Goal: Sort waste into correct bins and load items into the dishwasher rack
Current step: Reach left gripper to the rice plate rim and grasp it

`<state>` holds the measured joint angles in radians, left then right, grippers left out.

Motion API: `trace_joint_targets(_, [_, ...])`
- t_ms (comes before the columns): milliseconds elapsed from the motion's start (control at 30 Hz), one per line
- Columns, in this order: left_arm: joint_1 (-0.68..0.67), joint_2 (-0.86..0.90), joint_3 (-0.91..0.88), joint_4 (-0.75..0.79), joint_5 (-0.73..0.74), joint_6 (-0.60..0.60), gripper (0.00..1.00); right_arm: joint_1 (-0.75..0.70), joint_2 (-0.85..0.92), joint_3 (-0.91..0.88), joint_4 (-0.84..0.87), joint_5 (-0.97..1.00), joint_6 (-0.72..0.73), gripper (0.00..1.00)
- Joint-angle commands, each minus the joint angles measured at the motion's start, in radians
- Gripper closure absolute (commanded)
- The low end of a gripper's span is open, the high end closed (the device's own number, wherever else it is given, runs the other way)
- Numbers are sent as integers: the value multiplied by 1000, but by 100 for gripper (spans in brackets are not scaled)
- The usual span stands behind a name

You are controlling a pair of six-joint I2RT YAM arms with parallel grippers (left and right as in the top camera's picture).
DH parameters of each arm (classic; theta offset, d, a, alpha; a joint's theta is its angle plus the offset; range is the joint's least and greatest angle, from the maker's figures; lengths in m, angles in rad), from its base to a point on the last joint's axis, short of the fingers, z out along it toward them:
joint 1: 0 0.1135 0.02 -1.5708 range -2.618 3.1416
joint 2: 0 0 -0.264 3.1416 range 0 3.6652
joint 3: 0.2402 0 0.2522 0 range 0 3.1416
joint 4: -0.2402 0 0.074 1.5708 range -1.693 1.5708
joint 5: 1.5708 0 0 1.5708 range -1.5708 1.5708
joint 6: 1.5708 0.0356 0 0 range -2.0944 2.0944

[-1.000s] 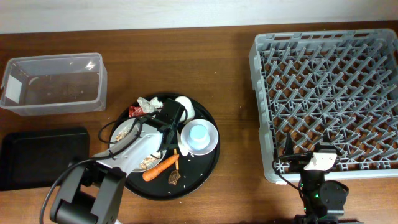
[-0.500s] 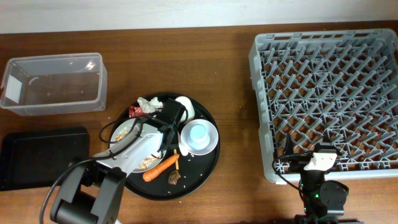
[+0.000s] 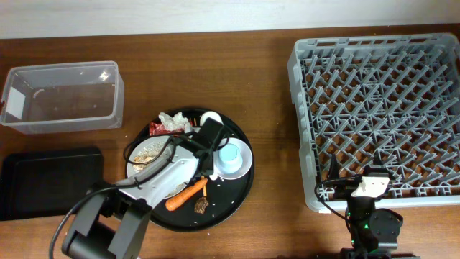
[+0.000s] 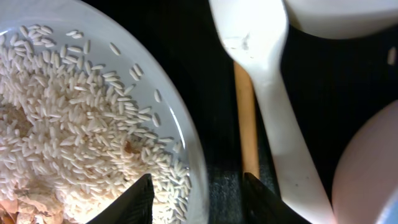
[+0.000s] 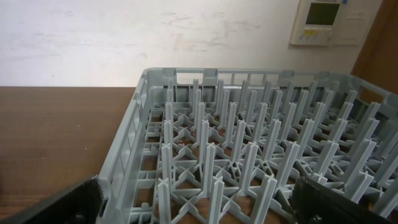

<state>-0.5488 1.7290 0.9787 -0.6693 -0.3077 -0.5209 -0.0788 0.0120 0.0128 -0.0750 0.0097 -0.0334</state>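
My left gripper hangs low over the large round black tray, open and empty. In the left wrist view its jaws straddle the rim of the white plate. The plate holds the beige rice heap. The white fork lies over the wooden stick, beside the white bowl. The bowl holds the light-blue cup. The white cup, red wrapper, crumpled paper, carrot and dark scrap lie around them. My right gripper is open at the front edge of the rack.
The round black tray sits at the table's middle. The clear tub stands at the far left, with the flat black tray below it. The grey rack fills the right side and holds nothing.
My left gripper has shifted right, toward the bowl, uncovering more of the plate. The right arm has not moved.
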Motion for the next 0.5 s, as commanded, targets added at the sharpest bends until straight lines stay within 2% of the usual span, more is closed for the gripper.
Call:
trace_joint_targets(0, [-4, 8, 19, -3, -38, -9, 54, -1, -6, -7, -3, 2, -4, 1])
trace_joint_targets(267, [-4, 29, 19, -1, -37, -10, 63, -1, -6, -7, -3, 2, -4, 1])
trace_joint_targets(467, [-4, 57, 19, 3, -37, -10, 65, -1, -6, -7, -4, 2, -4, 2])
